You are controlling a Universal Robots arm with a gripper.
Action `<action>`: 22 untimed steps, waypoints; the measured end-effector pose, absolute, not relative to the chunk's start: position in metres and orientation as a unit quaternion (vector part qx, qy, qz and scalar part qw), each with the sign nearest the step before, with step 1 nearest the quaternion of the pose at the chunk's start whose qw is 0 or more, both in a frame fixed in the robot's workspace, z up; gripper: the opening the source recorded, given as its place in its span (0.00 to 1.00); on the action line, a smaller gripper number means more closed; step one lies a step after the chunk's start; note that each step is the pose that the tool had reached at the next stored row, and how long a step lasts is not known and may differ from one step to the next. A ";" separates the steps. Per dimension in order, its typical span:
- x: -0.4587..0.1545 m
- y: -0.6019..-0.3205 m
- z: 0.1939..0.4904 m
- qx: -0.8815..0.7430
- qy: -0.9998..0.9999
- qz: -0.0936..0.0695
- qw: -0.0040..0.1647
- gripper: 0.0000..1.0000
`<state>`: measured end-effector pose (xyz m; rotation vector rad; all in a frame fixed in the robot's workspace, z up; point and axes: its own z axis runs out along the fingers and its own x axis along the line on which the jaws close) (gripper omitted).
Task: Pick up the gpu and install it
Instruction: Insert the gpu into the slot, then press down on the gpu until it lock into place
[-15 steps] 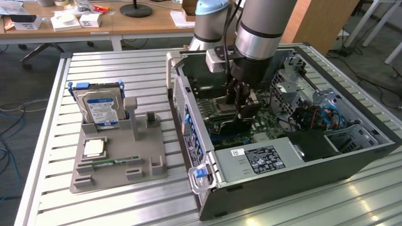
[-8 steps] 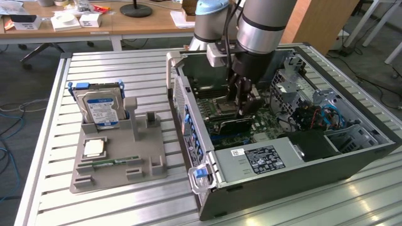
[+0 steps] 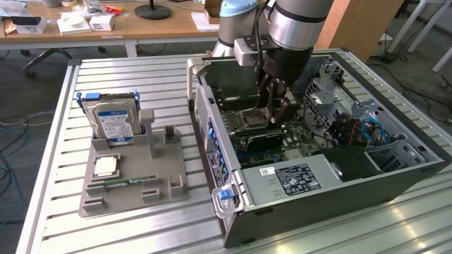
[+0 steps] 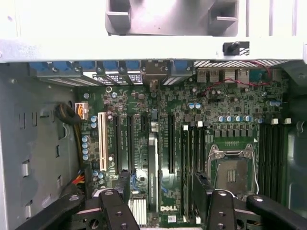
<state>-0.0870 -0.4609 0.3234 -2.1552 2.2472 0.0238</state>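
The gpu (image 4: 152,172) stands on edge in a motherboard (image 4: 192,120) slot inside the open computer case (image 3: 395,182), seen as a thin dark card between the spread fingers (image 4: 112,211). The gripper (image 4: 160,211) hangs just above it, jaws wide open and holding nothing. The case lies on a slatted metal table (image 3: 141,74); wooden desks (image 3: 141,26) with clutter stand behind. The exterior view shows the arm (image 3: 297,26) reaching down into the case (image 3: 274,108), and on that view's left a grey parts holder (image 3: 134,185) carrying an upright blue-and-silver hard drive (image 3: 113,123), a cpu (image 3: 106,166) and a memory stick (image 3: 127,183). The wrist view shows the empty cpu socket (image 4: 233,173) and black expansion slots (image 4: 170,143).
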 end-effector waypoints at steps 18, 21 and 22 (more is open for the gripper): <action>-0.087 -0.461 0.323 -0.692 0.722 0.008 0.014 0.56; -0.087 -0.461 0.323 -0.692 0.722 0.008 0.014 0.44; -0.087 -0.461 0.323 -0.692 0.722 0.008 0.014 0.39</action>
